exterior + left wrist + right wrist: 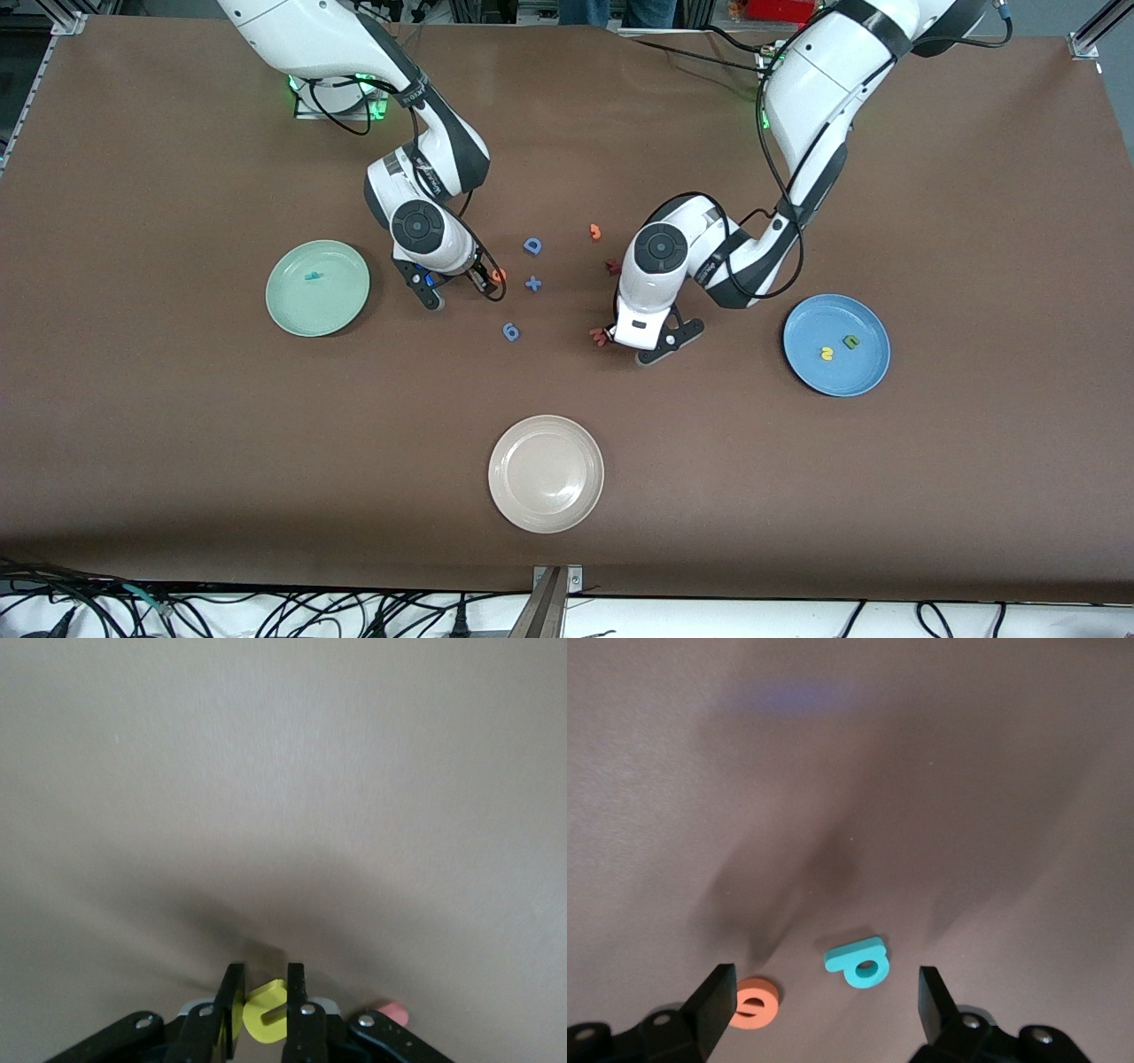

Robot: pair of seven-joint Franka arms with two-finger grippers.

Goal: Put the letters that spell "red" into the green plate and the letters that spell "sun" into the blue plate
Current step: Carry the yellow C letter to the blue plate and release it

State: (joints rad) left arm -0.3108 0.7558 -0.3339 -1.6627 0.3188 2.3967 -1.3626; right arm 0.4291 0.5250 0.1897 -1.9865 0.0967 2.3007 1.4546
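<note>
Right wrist view showed the right gripper (824,1001) spread wide, low over the counter (797,496), with the teal "d" (859,962) lying flat between its fingers and the orange "e" (754,1003) against one. Left gripper (263,1005) was clamped on a yellow letter (264,1013).

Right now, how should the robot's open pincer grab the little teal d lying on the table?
Probably straight down from above, since the teal d lies flat on the table between the open right pincer's fingers. Pinch across its round bowl, the widest part, not the thin stem. The orange e sits close beside one finger, so keep clear of it.
</note>
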